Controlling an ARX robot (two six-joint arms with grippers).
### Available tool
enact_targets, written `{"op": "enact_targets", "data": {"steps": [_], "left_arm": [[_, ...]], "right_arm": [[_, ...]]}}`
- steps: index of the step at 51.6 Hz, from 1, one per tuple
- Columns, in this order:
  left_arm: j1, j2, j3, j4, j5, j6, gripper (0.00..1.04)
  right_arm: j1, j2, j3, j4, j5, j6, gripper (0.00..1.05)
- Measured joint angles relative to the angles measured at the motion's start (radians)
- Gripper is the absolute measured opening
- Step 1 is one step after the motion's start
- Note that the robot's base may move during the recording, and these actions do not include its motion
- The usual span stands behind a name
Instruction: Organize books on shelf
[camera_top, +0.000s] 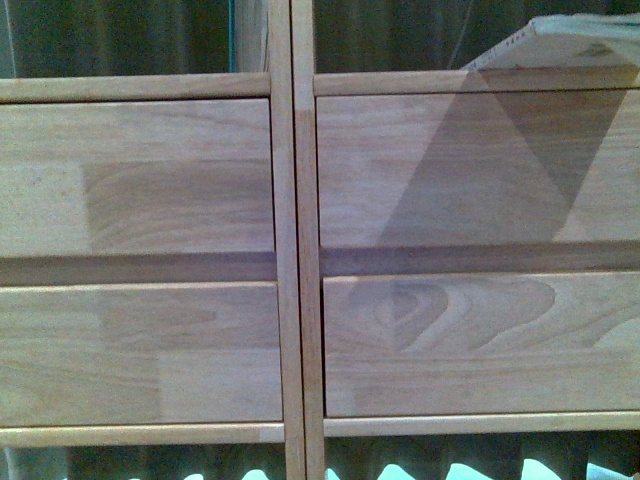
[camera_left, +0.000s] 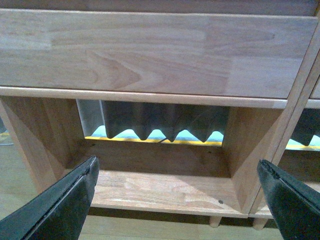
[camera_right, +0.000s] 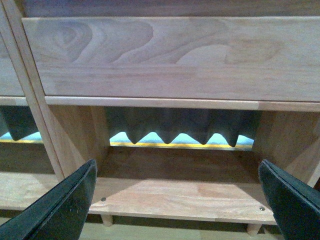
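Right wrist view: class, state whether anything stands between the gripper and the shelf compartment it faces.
Nothing visible does. The right gripper, jaws open, faces the shelf's lower compartment with only open air between them. Nothing lies inside it; a dark curtain hangs behind its open back.

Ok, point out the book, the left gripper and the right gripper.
book (camera_top: 578, 45), front view, its pale face.
left gripper (camera_left: 177, 162), left wrist view, midway between open fingertips.
right gripper (camera_right: 177, 163), right wrist view, midway between open fingertips.
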Motion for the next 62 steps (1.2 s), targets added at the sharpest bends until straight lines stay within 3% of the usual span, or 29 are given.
{"op": "enact_targets", "data": {"steps": [51,57,62], "left_arm": [[0.000,0.000,0.000,0.000,0.000,0.000,0.97],[0.000,0.000,0.000,0.000,0.000,0.000,0.97],[0.000,0.000,0.000,0.000,0.000,0.000,0.97]], "right_arm": [[0.000,0.000,0.000,0.000,0.000,0.000,0.98],[0.023,0.037,0.006,-0.011,0.108,0.009,0.98],[0.018,0.153,0.063,-0.018,0.098,0.085,0.98]]}}
